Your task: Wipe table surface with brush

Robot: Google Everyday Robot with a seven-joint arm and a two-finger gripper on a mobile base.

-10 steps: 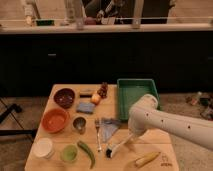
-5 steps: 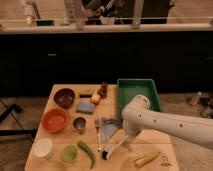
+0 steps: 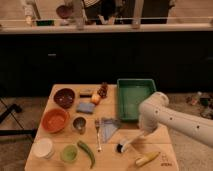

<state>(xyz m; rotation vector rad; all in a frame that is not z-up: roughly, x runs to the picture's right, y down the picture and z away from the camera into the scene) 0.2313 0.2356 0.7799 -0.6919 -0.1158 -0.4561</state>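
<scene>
The light wooden table surface (image 3: 113,162) fills the lower middle of the camera view. On it lies the brush (image 3: 128,143), its black bristle head down on the wood near the front and its white handle slanting up to the right. My white arm comes in from the right. My gripper (image 3: 140,134) sits at the upper end of that handle, shut on the brush, just in front of the green tray (image 3: 134,96).
A banana (image 3: 148,159) lies at the front right. A blue cloth (image 3: 108,128) and a fork (image 3: 97,135) lie left of the brush. Further left are an orange bowl (image 3: 55,120), a dark bowl (image 3: 64,96), a metal cup (image 3: 79,124), a white cup (image 3: 43,147), a green cup (image 3: 69,153) and a green vegetable (image 3: 86,153).
My arm swung a little left and then back to the right, above the front right of the table. The brush head shifted slightly near the cloth.
</scene>
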